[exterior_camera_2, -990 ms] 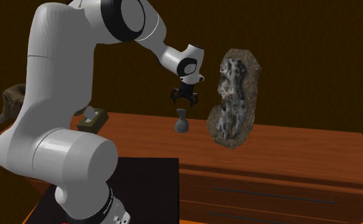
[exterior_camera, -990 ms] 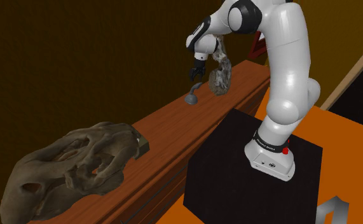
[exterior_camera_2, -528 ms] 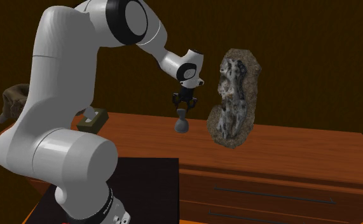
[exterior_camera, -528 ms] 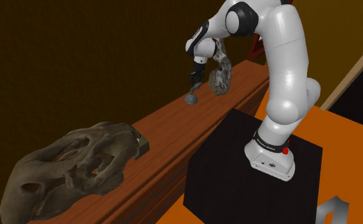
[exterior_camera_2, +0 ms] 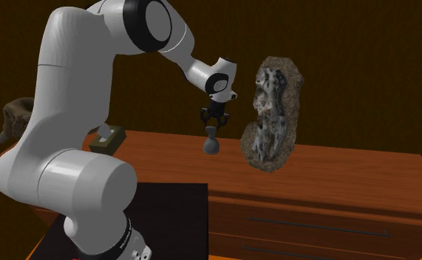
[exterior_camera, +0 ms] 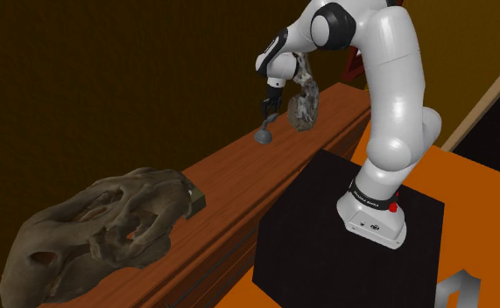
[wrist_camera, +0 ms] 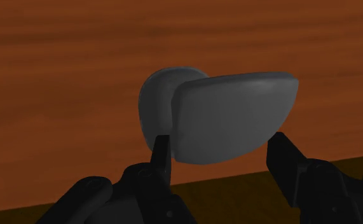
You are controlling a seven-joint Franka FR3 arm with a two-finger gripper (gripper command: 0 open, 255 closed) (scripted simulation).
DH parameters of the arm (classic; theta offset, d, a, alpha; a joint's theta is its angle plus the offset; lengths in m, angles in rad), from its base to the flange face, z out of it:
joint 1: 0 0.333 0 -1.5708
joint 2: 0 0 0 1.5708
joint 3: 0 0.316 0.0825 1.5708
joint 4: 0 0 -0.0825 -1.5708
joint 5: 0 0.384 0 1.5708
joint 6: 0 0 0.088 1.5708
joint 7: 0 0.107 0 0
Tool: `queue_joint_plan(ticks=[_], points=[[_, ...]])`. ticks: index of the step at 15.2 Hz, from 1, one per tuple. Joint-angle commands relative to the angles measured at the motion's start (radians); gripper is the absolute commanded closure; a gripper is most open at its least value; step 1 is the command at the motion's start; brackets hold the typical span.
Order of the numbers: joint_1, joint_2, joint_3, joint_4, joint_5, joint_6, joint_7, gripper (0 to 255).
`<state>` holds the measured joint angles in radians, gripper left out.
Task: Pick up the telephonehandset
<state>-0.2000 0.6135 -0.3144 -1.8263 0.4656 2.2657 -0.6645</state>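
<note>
The telephone handset (exterior_camera: 263, 134) is a small grey piece standing upright on the wooden dresser top (exterior_camera: 239, 175). From the second exterior view the handset (exterior_camera_2: 211, 142) shows a narrow upper end and a rounded base. My black gripper (exterior_camera: 271, 112) comes down from above and is shut on that upper end, as the gripper (exterior_camera_2: 214, 124) also shows from the other side. In the wrist view the grey handset (wrist_camera: 231, 118) sits clasped in the gripper (wrist_camera: 221, 151), with the dresser wood behind it. Its base still rests on the wood.
A tall grey rocky sculpture (exterior_camera_2: 273, 114) stands just beside the handset. A large dark skull (exterior_camera: 99, 232) and a small box (exterior_camera: 195, 199) lie further along the dresser top (exterior_camera_2: 335, 166). The black stand (exterior_camera: 327, 227) sits against the dresser's front edge.
A second ago the gripper hung open above the handset; it has come down and shut on the handset's upper end. Nothing has moved in the last half second.
</note>
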Motion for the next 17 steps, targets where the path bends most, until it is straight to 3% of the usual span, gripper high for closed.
queue_joint_plan(ticks=[1, 17], points=[[0.002, -0.009, -0.003, -0.001, -0.005, -0.008, 0.004, 255], [0.028, -0.135, -0.043, 0.008, -0.071, -0.133, 0.06, 255]])
